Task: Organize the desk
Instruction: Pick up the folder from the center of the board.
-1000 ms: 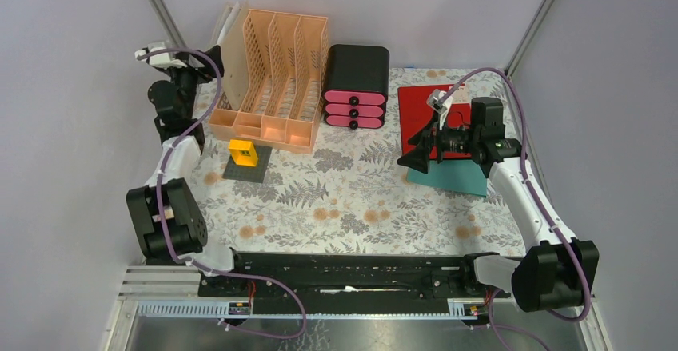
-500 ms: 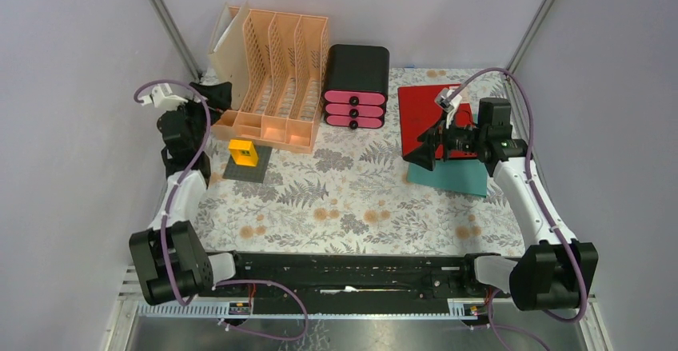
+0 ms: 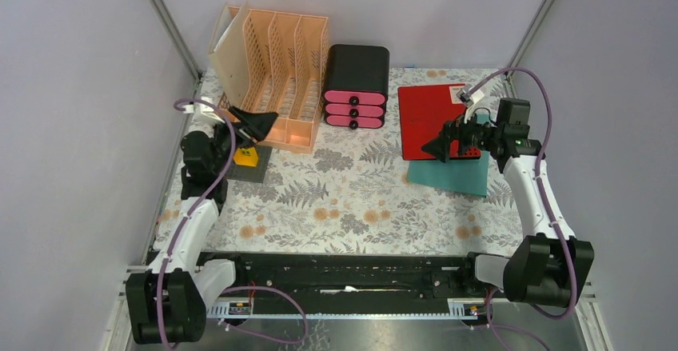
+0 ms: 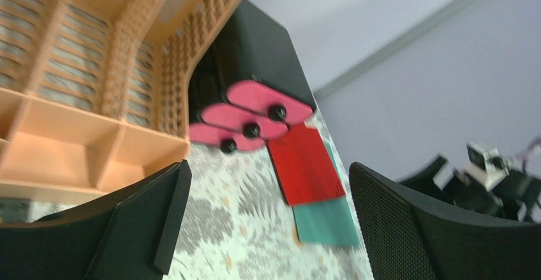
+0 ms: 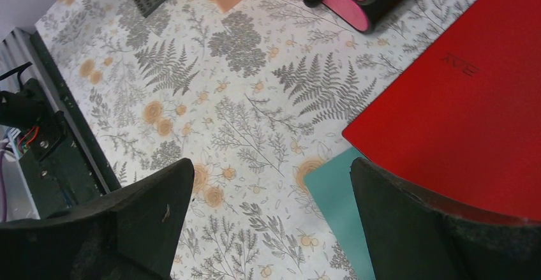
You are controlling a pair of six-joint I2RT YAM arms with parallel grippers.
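- The surface (image 3: pixel 344 207), covered in a cloth with a fern and flower print, lies below both tools and carries everything else.
- The left tool (image 3: pixel 264 121) hovers over the surface's left rear part, just in front of the orange file rack (image 3: pixel 272 79). Its jaws are spread wide with nothing between them.
- The right tool (image 3: pixel 432 149) hangs over the right side, above the left edges of the red book (image 3: pixel 432 119) and the teal sheet (image 3: pixel 452 175). It too gapes wide and holds nothing.
- The left wrist view looks across the surface at a tilt. Beyond the fingers of the left tool (image 4: pixel 268 165) it shows the rack's front trays, the black drawer box (image 4: pixel 255 50) and the other arm far off.
- The right wrist view looks down. The right tool (image 5: pixel 271 165) frames bare cloth, and small lettering shows on the red cover, too small to read.
- The top view shows the yellow block (image 3: pixel 246 156) on the dark grey plate (image 3: pixel 248 169), partly under the left tool.
- Counted:
  - two tools
  - one rack with four upright slots
  - one drawer box with three pink fronts
  - one red book
  - one teal sheet
  - one yellow block
  - one plate
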